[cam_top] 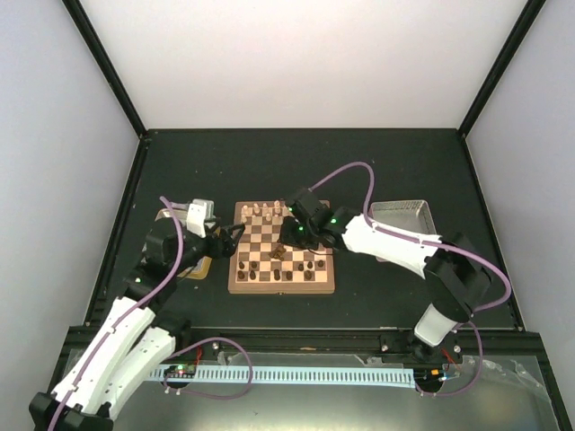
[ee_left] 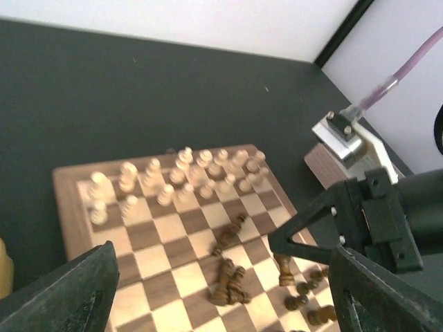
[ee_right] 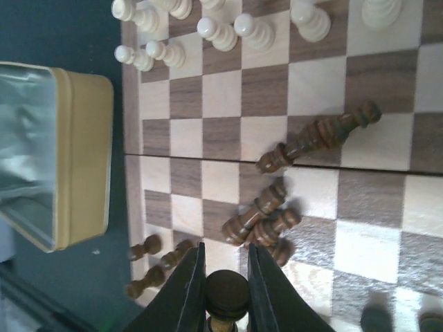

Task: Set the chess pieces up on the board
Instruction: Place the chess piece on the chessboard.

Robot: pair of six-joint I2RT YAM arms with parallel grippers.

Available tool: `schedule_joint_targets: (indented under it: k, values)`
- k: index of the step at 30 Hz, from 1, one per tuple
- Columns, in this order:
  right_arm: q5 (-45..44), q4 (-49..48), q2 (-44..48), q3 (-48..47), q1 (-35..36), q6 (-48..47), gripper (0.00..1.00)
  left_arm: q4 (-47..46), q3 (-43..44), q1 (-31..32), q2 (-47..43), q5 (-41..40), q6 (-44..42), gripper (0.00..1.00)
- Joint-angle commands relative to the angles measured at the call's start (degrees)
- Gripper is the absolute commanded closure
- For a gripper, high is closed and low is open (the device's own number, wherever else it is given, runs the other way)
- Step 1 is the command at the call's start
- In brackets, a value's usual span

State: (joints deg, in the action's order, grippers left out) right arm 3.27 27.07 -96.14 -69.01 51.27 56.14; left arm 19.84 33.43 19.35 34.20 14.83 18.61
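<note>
Pinching dark chess piece (ee_right: 227, 296), right gripper (ee_right: 225, 275) above board (ee_right: 221, 90).

Our left gripper (cam_top: 231, 236) hangs wide open at the board's (cam_top: 283, 287) left edge. Right arm reaches over the board's right half, right gripper (cam_top: 303, 235) pinching a dark piece (ee_right: 227, 294).

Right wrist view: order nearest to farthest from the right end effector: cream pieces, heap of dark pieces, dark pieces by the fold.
From the right end effector, shut on a dark piece:
1. heap of dark pieces, just ahead.
2. dark pieces by the fold, mid-board.
3. cream pieces, far edge.
</note>
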Motion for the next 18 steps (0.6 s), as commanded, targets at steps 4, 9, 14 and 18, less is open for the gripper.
schedule_joint_targets:
  k: [4, 9, 14, 18]
  values:
    - [13.47, -18.70, 5.05, 9.86, -2.98, 19.04, 0.90, -14.18, -9.25, 7.31, 1.35, 4.79, 10.62, 0.19]
    - [20.18, -29.57, 8.39, 16.14, -3.56, 30.64, 0.92, -23.46, -13.94, 16.89, 2.41, -1.55, 10.07, 0.24]
    - [22.55, -35.59, 11.72, 19.73, -3.90, 37.68, 0.92, -31.11, -18.21, 21.95, 2.36, -5.46, 9.73, 0.31]
    - [23.62, -38.08, 13.48, 21.63, -3.96, 40.87, 0.92, -34.66, -19.05, 23.04, 3.59, -5.88, 8.69, 0.39]
